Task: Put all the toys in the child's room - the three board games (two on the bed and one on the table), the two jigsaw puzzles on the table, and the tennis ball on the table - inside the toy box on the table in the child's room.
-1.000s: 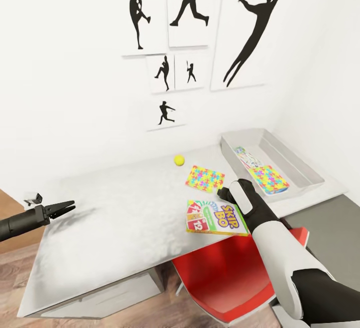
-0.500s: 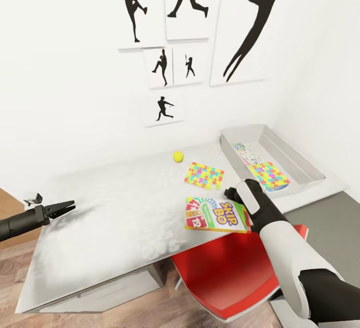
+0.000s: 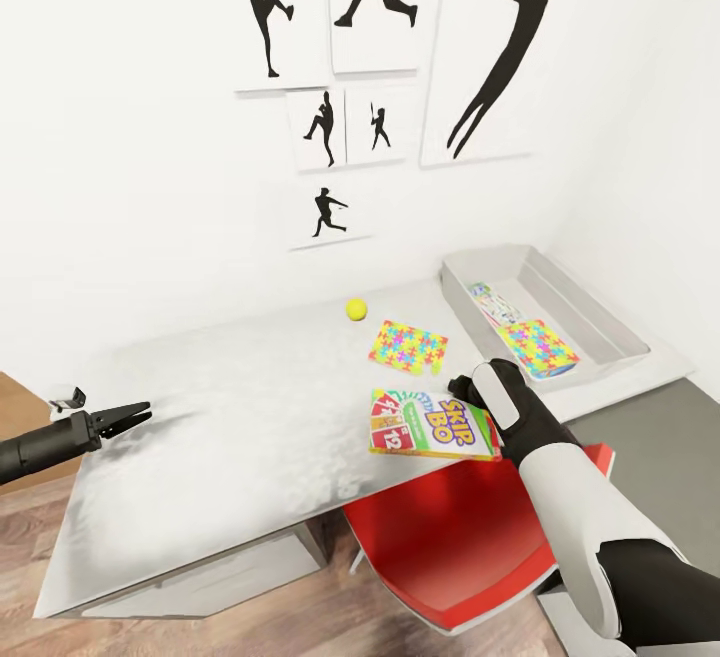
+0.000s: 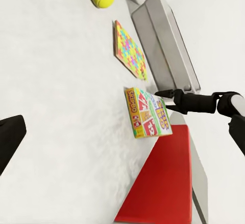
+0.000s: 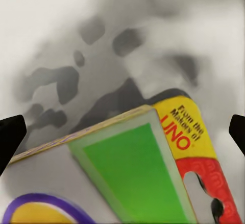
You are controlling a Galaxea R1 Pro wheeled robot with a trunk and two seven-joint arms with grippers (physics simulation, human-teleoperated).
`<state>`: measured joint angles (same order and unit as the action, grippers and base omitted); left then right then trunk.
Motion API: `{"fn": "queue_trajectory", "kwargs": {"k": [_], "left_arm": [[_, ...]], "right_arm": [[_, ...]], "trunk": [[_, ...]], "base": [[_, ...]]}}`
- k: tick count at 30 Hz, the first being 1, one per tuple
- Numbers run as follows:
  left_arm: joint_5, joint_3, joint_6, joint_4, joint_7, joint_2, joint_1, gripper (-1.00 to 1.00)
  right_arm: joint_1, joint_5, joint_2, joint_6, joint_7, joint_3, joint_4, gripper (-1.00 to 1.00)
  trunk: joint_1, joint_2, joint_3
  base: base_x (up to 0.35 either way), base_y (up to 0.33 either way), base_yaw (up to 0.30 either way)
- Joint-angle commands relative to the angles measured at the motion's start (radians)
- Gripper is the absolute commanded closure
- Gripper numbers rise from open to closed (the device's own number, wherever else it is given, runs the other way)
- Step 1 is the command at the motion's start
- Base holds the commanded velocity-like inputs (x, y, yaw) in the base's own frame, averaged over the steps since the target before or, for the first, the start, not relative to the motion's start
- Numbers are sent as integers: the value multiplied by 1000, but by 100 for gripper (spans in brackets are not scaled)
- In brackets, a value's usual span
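Observation:
The Skip-Bo board game (image 3: 432,424) lies near the table's front edge, slightly tilted, with a shadow under its far side. My right gripper (image 3: 460,384) hangs at the box's far right corner, open wide, and the box's edge (image 5: 127,147) lies between its fingers (image 5: 10,134). A colourful jigsaw puzzle (image 3: 408,346) and the yellow tennis ball (image 3: 356,309) rest further back. The grey toy box (image 3: 590,312) at the right holds another puzzle (image 3: 538,348) and a board game (image 3: 493,303). My left gripper (image 3: 128,417) hovers open over the table's left end.
A red chair (image 3: 460,537) is tucked under the table's front right. The white wall with silhouette posters (image 3: 330,127) runs behind the table (image 3: 230,407). Wooden floor lies to the left and in front.
The Skip-Bo box has tipped up a little at its right edge, with my right gripper following its far corner. The head view has shifted slightly. The left arm holds still.

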<state>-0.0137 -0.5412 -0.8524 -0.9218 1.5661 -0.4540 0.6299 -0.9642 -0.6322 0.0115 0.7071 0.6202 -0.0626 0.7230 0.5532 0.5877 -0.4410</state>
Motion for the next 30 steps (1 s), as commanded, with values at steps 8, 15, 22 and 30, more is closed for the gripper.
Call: {"fn": "queue_trajectory", "kwargs": {"k": [8,15,22,30], "left_arm": [[-2,0,-11,0,5,0,1,-100],[-2,0,-12,0,5,0,1,-100],[-2,0,-12,0,5,0,1,-100],[-3,0,-12,0,5,0,1,-100]], "right_arm": [[2,-13,-1,2,10,-3,1,-100],[2,-15,-1,2,10,-3,1,-100],[3,-16,-1,2,10,-3,1,-100],[5,-16,-1,2,9,-3,1,-100]], "trunk": [[0,1,-1],[0,1,-1],[0,1,-1],[0,1,-1]], "base": [[-5,31,0],[0,87,0],[-8,5,0],[-35,49,0]]}}
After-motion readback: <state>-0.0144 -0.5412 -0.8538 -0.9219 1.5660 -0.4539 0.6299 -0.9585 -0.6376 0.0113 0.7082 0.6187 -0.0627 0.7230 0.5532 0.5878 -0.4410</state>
